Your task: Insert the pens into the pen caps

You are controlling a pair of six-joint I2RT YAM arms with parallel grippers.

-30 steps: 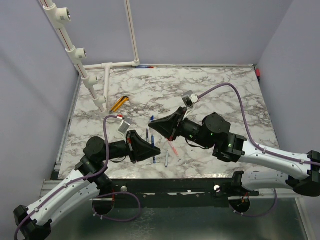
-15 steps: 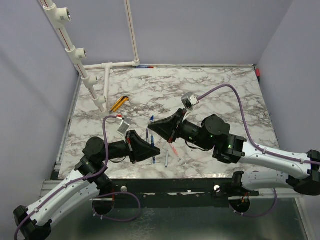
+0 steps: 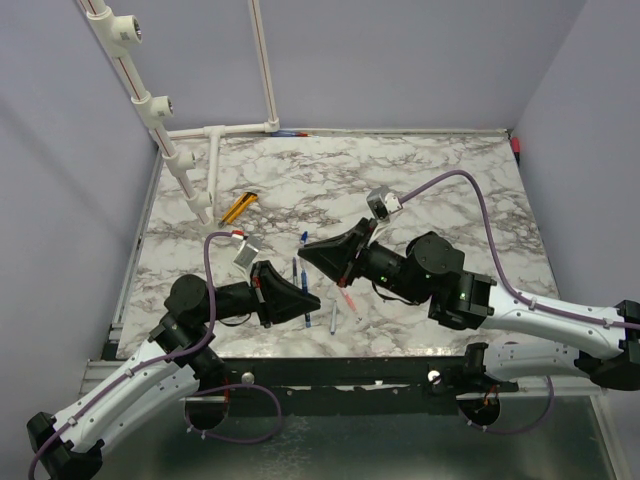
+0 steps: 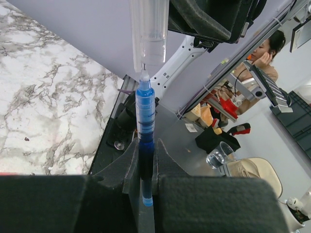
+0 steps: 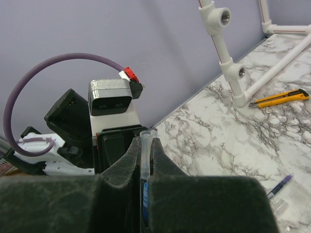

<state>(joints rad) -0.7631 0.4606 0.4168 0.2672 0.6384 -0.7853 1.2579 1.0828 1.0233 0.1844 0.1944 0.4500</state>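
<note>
Mating is judged to be at the entry stage; the left tool (image 4: 144, 162) is closed narrowly on the blue pen (image 4: 145, 111), which is held clear of the worktop (image 4: 43, 92) with its nib pointed at the clear tube (image 4: 149, 34); that tube, taken to be the cap, is clamped in the closed right tool (image 5: 144, 158); the nib is seen at the tube mouth, and whether it is inside cannot be told. Several faults are possible from here; if the two axes are not kept in line, the nib may be caught on the rim and the tube levered askew; if the push is made against a light grip, the pen may be slid back between the pads instead of being seated; a released part would be dropped near the red-pink pen (image 3: 346, 298) lying on the worktop.
</note>
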